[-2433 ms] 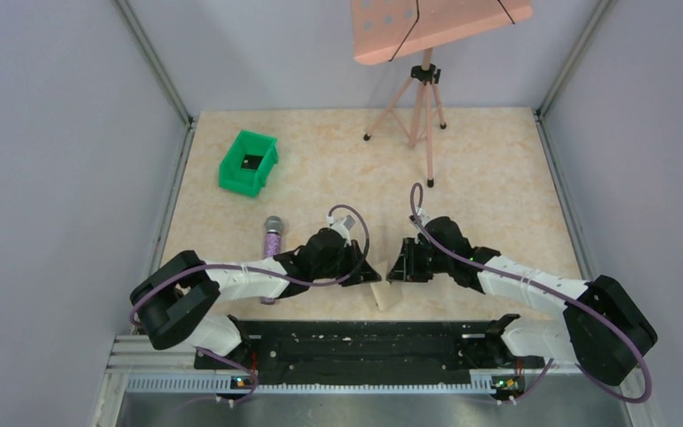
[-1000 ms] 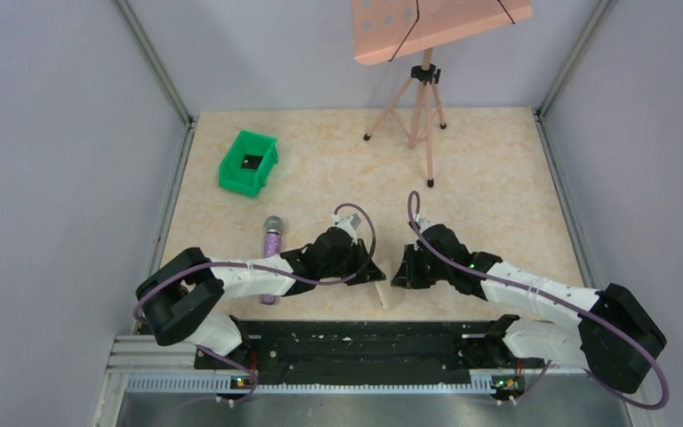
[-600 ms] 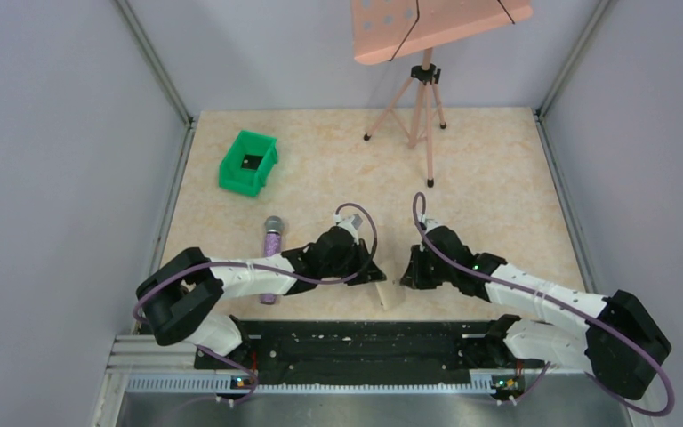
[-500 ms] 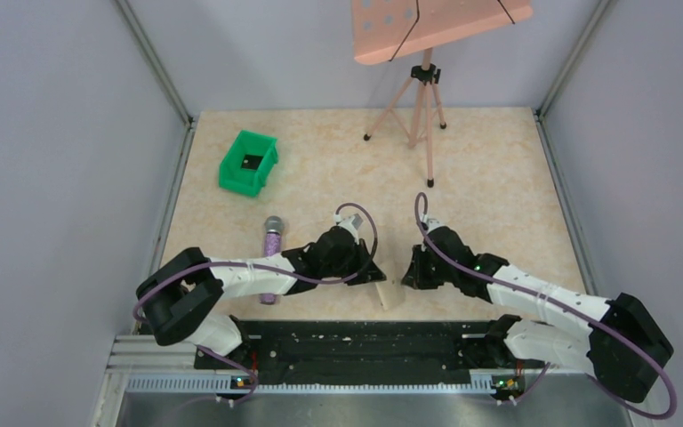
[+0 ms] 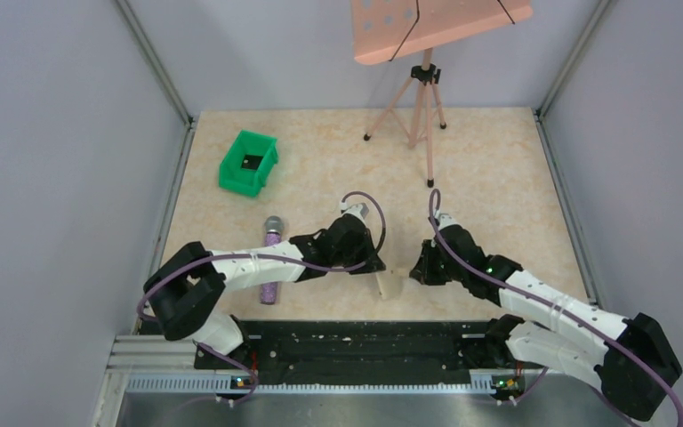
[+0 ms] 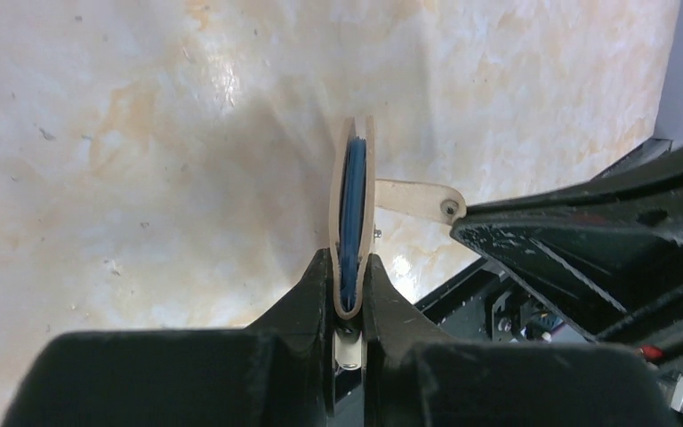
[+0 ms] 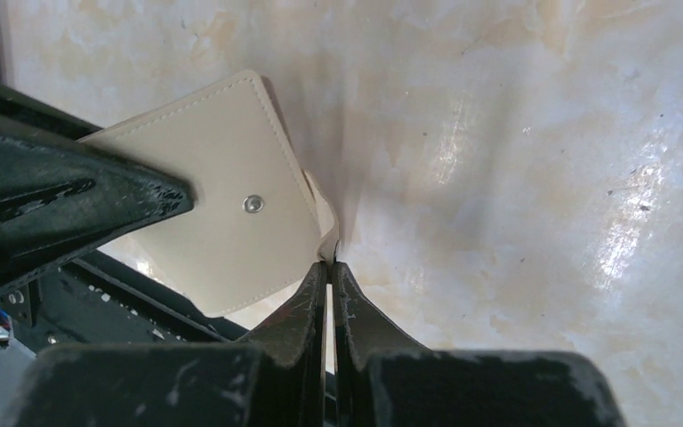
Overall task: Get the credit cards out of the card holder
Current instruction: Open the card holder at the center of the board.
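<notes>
Beige card holder (image 7: 222,205) hangs edge-on near the front of the counter (image 5: 498,178). Left pincer (image 6: 348,289) is clamped on its rim; right pincer (image 7: 330,267) is pinched tight on its snap flap (image 6: 413,197).

- card holder (image 5: 391,283): thin flat wallet, pale beige stitched outer face; sits low centre in the top view, near the table's near edge.
- Pose: stands on edge, not flat; the left wrist view (image 6: 353,191) shows it edge-on as a narrow vertical sliver in mid frame.
- blue layer (image 6: 353,213) sandwiched between the two beige walls; card or lining, cannot tell.
- Right wrist view: broad beige face (image 7: 222,205) in left centre, tilted, one snap stud (image 7: 252,205) on it.
- closure tab (image 6: 413,197) sticks out sideways to the right, carrying a stud.
- left gripper (image 6: 349,294) clamps its lower end; right gripper (image 7: 330,264) pinches the tab edge.
</notes>
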Controlling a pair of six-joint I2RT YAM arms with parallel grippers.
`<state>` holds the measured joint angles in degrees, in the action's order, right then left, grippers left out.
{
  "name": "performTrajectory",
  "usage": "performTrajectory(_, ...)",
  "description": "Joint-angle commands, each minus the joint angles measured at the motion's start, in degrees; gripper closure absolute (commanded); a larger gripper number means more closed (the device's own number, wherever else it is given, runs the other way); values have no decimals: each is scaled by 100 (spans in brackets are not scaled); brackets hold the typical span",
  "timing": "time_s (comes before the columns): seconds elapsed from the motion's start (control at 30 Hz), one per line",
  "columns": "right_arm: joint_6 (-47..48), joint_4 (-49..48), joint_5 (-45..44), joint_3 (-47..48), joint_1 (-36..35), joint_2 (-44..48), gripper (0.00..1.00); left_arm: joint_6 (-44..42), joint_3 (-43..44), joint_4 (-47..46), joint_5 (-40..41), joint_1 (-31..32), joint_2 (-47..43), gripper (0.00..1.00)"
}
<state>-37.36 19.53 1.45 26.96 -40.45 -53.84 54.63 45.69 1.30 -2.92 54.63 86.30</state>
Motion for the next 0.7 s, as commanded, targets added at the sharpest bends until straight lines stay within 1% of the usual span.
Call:
performTrajectory(0.0, 170, 8, -80, 3, 97, 308, 100, -307, 329, 582, 342, -225, 252, 86)
performTrajectory(0.1, 190, -55, 18, -23, 150, 331, 100, -278, 374, 563, 68, -441, 308, 73)
performTrajectory(0.17, 158, -117, 51, -31, 159, 295, 100, -384, 442, 631, 33, -541, 299, 66)
performTrajectory(0.2, 153, -157, 73, -31, 160, 268, 100, -470, 523, 750, 103, -561, 309, 62)
performTrajectory(0.27, 138, -237, 114, -24, 168, 187, 100, -611, 693, 1127, 231, -587, 329, 58)
performTrajectory(0.3, 131, -277, 127, -24, 169, 136, 100, -634, 756, 1275, 455, -604, 325, 55)
performTrajectory(0.33, 112, -315, 135, -22, 169, 117, 100, -608, 794, 1388, 538, -629, 319, 49)
performTrajectory(0.4, 106, -384, 181, -31, 173, 82, 100, -551, 757, 1407, 552, -646, 258, 42)
performTrajectory(0.53, 100, -418, 199, -65, 180, 93, 100, -534, 737, 1319, 339, -647, 218, 39)
performTrajectory(0.6, 106, -426, 212, -62, 178, 106, 100, -603, 748, 1191, 36, -634, 245, 37)
performTrajectory(0.67, 128, -424, 225, -59, 179, 157, 100, -643, 784, 1089, -93, -606, 304, 34)
